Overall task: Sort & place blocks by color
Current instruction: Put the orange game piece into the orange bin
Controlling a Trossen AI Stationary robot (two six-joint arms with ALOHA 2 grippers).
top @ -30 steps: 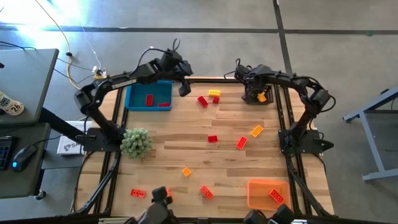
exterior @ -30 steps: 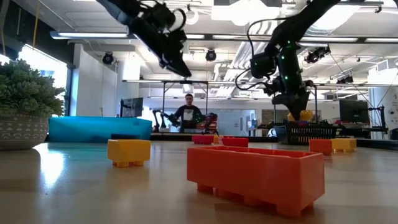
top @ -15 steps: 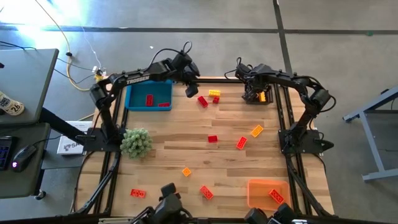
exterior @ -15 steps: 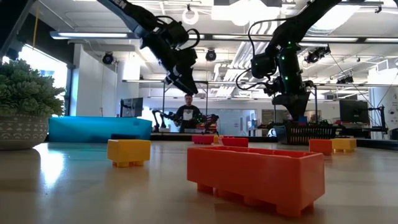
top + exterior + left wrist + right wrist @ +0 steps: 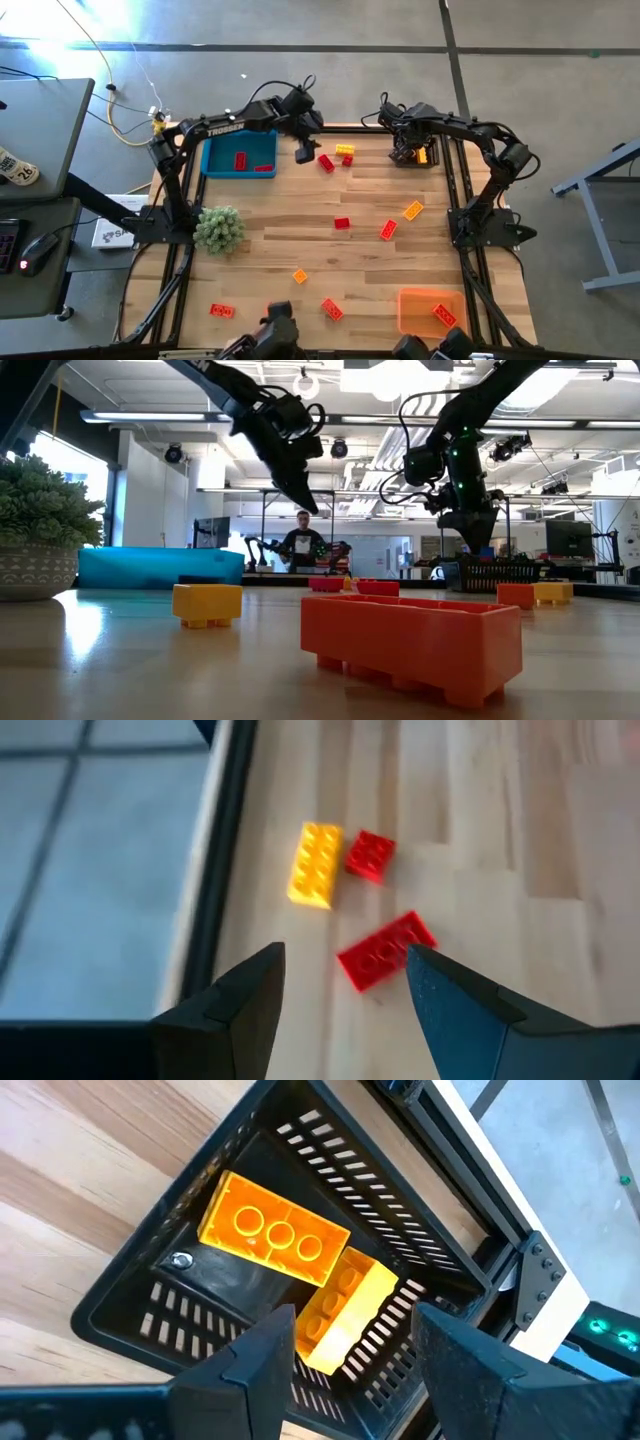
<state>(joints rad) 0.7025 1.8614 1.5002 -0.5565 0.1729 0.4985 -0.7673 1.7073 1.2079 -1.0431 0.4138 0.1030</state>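
Blocks are scattered across the table, and one red block [image 5: 385, 950] is framed just ahead of the left gripper [image 5: 340, 995], whose fingers are spread wide and empty. Its long axis is seen slanted across the gap — some wrist rotation is judged necessary. The right gripper [image 5: 345, 1345], likewise open and empty, is held over the black basket [image 5: 160, 1295] — well apart.

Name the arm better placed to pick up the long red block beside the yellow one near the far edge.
Left. The left gripper hangs open just beside the long red block, which shows between its fingers in the left wrist view. The right gripper is open over the black basket, farther away.
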